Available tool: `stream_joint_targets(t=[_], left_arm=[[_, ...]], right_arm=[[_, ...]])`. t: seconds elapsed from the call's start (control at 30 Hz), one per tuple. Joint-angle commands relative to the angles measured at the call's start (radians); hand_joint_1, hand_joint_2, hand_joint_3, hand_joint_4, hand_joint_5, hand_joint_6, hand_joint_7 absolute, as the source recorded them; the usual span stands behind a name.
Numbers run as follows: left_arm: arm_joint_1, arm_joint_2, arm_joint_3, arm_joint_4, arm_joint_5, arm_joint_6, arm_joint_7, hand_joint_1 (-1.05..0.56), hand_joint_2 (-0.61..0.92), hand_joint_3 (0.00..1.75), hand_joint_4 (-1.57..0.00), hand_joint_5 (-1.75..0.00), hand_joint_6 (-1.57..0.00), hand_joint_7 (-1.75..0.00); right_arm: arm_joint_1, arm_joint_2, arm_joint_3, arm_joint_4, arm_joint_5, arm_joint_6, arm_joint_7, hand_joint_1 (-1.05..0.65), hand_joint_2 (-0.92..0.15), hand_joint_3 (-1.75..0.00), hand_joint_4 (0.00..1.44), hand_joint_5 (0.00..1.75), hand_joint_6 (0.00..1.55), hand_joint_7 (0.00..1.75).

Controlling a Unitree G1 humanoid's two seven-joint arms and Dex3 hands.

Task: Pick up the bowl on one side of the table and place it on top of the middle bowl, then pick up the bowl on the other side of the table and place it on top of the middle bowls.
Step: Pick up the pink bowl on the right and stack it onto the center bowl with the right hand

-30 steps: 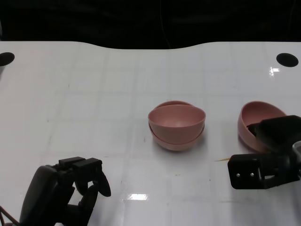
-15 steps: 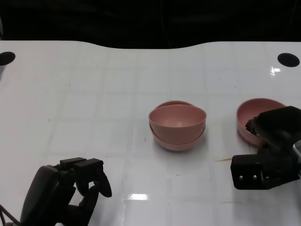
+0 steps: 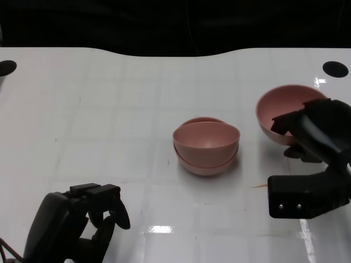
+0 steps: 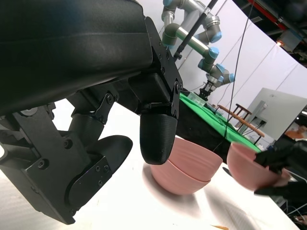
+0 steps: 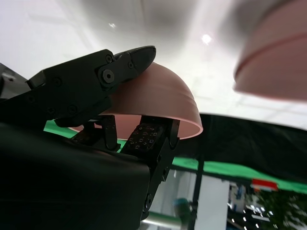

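1. The left hand (image 3: 82,224) is cut off by the lower edge of the head view. Its fingers (image 3: 112,205) are curled inward with nothing between them, clenched on empty air above the white table (image 3: 109,109).
2. The stacked bowls (image 3: 206,145) sit in the middle of the table. The lower bowl is mostly hidden by the upper one nested in it, with only its rim and outer wall showing. In the left wrist view a fingertip covers part of the stack.
3. The pink bowl (image 3: 285,112) at the right has risen off the table and moved up and toward the stack since a second ago, when it sat tipped on the surface. Its near side is hidden behind the right hand (image 3: 315,134).
4. The right hand grasps this bowl by the rim, fingers over the outer wall and inside it, holding it tilted and clear of the table, well apart from the stack.
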Motion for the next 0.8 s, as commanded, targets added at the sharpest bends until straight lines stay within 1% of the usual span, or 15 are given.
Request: stream_joint_targets(t=[0.03,0.1,0.17,0.2,0.3,0.33,0.37,0.4,0.43,0.47,0.57,0.67,0.7,0.8], left_arm=[[-0.002,0.012,0.007,0.004,-0.004,-0.005,0.001,-0.07,0.20,1.64,-0.90,-1.69,-0.84,-1.50],[-0.005,0.012,0.005,0.009,-0.004,-0.008,0.002,-0.07,0.20,1.64,-0.90,-1.69,-0.84,-1.50],[-0.005,0.012,0.005,0.008,-0.001,-0.002,0.000,-0.08,0.20,1.64,-0.90,-1.69,-0.85,-1.50],[-0.004,0.013,0.005,0.006,-0.001,0.000,-0.002,-0.08,0.20,1.65,-0.91,-1.69,-0.85,-1.50],[-0.003,0.014,0.006,0.005,0.000,0.001,-0.002,-0.08,0.20,1.65,-0.91,-1.69,-0.85,-1.49],[-0.002,0.014,0.006,0.005,-0.001,0.001,-0.003,-0.07,0.20,1.65,-0.91,-1.68,-0.85,-1.49],[-0.002,0.014,0.006,0.005,-0.002,0.002,-0.004,-0.07,0.20,1.65,-0.91,-1.68,-0.85,-1.49],[-0.001,0.015,0.006,0.005,-0.004,0.002,-0.005,-0.07,0.20,1.65,-0.91,-1.68,-0.85,-1.49],[-0.001,0.015,0.006,0.005,-0.005,0.002,-0.006,-0.08,0.20,1.65,-0.91,-1.68,-0.85,-1.49],[-0.003,0.015,0.005,0.009,-0.003,-0.002,-0.003,-0.08,0.20,1.65,-0.91,-1.68,-0.85,-1.49],[-0.006,0.016,0.004,0.016,-0.003,-0.010,0.000,-0.07,0.20,1.64,-0.91,-1.67,-0.85,-1.48],[-0.004,0.015,0.004,0.013,-0.005,-0.005,-0.004,-0.07,0.21,1.63,-0.91,-1.67,-0.85,-1.48],[-0.003,0.015,0.004,0.010,-0.004,-0.001,-0.006,-0.07,0.21,1.63,-0.91,-1.67,-0.85,-1.48],[-0.003,0.015,0.003,0.010,-0.004,0.001,-0.008,-0.07,0.21,1.63,-0.91,-1.67,-0.85,-1.48]], right_arm=[[0.001,-0.002,-0.028,-0.050,0.032,-0.006,0.018,-0.15,-0.88,-0.01,0.86,1.75,1.14,0.46],[-0.010,0.008,-0.032,-0.063,0.052,-0.024,0.018,-0.14,-0.87,-0.01,0.87,1.75,1.16,0.46],[-0.029,0.025,-0.035,-0.030,0.082,-0.083,-0.023,-0.09,-0.86,-0.02,0.90,1.75,1.08,0.78],[-0.040,0.031,-0.036,-0.012,0.097,-0.112,-0.035,-0.07,-0.86,-0.02,0.91,1.75,1.04,0.91],[-0.073,0.045,-0.036,0.048,0.127,-0.201,-0.069,-0.06,-0.89,-0.06,0.92,1.75,1.01,1.02],[-0.090,0.049,-0.030,0.074,0.126,-0.232,-0.086,-0.07,-0.81,-0.26,0.92,1.75,0.98,1.12],[-0.103,0.051,-0.027,0.094,0.124,-0.254,-0.098,-0.08,-0.63,-0.62,0.92,1.75,0.95,1.20],[-0.119,0.059,-0.024,0.115,0.124,-0.276,-0.108,-0.08,-0.49,-0.90,0.91,1.75,0.93,1.24],[-0.128,0.064,-0.023,0.130,0.124,-0.290,-0.113,-0.08,-0.43,-1.00,0.91,1.75,0.92,1.27],[-0.145,0.076,-0.020,0.151,0.131,-0.311,-0.114,-0.08,-0.40,-1.05,0.91,1.75,0.91,1.29],[-0.180,0.106,-0.015,0.198,0.141,-0.353,-0.120,-0.11,-0.39,-1.10,0.92,1.75,0.90,1.28],[-0.203,0.122,-0.008,0.232,0.137,-0.381,-0.119,-0.12,-0.37,-1.16,0.92,1.75,0.93,1.22],[-0.215,0.129,-0.001,0.249,0.140,-0.398,-0.111,-0.13,-0.39,-1.16,0.91,1.74,0.92,1.23],[-0.241,0.144,0.013,0.293,0.156,-0.442,-0.089,-0.12,-0.39,-1.10,0.89,1.75,0.88,1.27]])
